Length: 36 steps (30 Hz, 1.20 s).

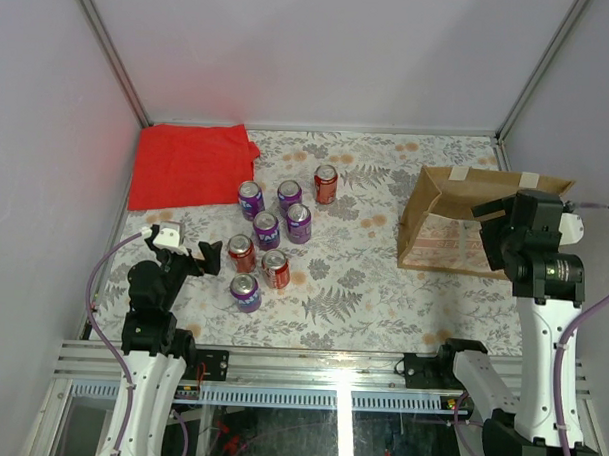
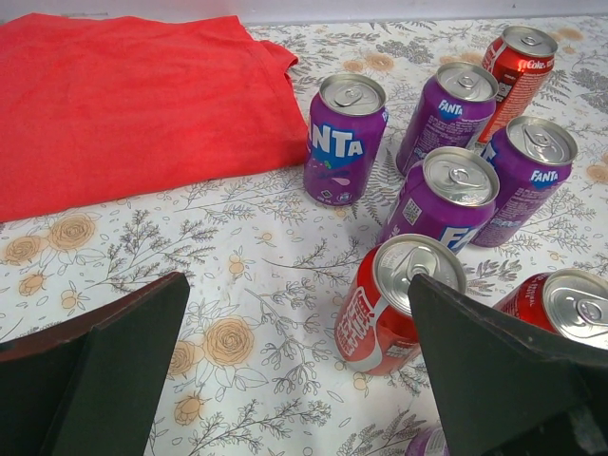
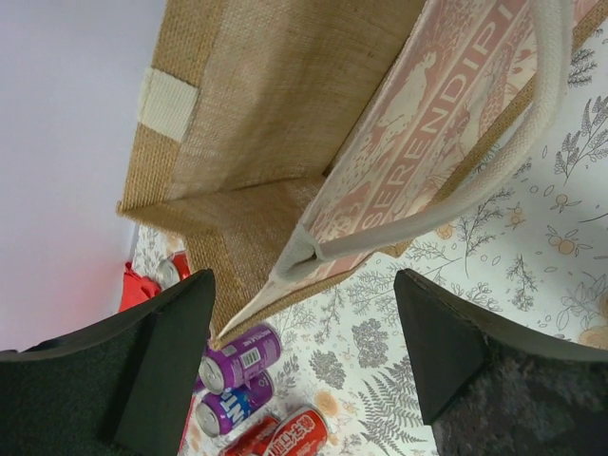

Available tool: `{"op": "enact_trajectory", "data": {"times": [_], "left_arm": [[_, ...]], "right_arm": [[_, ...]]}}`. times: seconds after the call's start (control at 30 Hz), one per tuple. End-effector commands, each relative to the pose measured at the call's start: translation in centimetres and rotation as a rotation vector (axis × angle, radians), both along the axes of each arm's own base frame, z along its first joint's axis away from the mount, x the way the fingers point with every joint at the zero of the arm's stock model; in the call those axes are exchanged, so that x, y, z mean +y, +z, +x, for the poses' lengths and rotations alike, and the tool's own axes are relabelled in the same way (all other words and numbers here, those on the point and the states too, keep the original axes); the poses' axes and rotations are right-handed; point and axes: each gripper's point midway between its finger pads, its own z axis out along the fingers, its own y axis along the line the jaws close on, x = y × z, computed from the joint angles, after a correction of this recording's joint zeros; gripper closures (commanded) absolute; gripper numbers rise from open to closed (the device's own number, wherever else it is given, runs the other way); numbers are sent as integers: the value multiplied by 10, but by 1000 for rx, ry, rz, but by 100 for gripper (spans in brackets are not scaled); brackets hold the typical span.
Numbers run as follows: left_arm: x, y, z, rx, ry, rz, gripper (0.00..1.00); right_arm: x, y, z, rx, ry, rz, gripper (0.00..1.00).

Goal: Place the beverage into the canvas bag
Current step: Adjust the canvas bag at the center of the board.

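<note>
Judging from the layout, the chief hazard lies at the left claw [image 2: 296, 285], which is spread wide and empty, low over the desk [image 1: 382, 291], with the nearest red can [image 2: 394, 304] just beside one finger. Because the cans are packed closely, a neighbour could be toppled, or two caught together, if the approach is made off-centre. The right claw [image 3: 304, 285] is likewise released with nothing gripped, its fingers set either side of the rim and cream strap [image 3: 456, 195] of the canvas bag [image 1: 440, 208], which stands at the right of the desk, well apart from the cans. If only the strap is pinched, the soft mouth could sag shut. Eight cans are counted: five purple cans [image 1: 266, 229] and three red. One bag and one red cloth [image 1: 192, 164] are present.
</note>
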Motion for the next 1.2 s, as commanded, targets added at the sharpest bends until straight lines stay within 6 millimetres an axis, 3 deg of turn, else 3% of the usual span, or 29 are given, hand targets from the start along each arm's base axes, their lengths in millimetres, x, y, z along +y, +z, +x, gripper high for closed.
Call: {"op": "enact_trajectory", "data": {"times": [0.0,0.23,0.4,0.5,0.63,0.73,0.83,1.03,1.17], "left_arm": [[-4,19,0,-53,-17,-4,0],[-3,19,0,-51,-12,-8,0],[-4,19,0,-49,-13,-10,0],[-3,21,-1,-53,-11,-9,0],[0,31,-1,-65,11,-22,0],[0,38,-2,-72,16,-31,0],[-1,51,-5,-75,13,-33,0],[-4,74,-4,7,-3,-45,0],[-8,60,12,268,-17,-49,0]], "right_arm": [[-11,-4,15,-9,-95,19,17],[-12,-23,29,36,-139,58,19],[-13,-41,35,81,-157,65,26],[-10,-52,37,112,-123,58,42],[-10,-64,34,139,-88,29,56],[-8,-68,32,145,-48,7,83],[-3,-67,30,152,26,-19,98],[13,-63,30,186,269,-91,100],[25,-66,26,202,406,-105,100]]}}
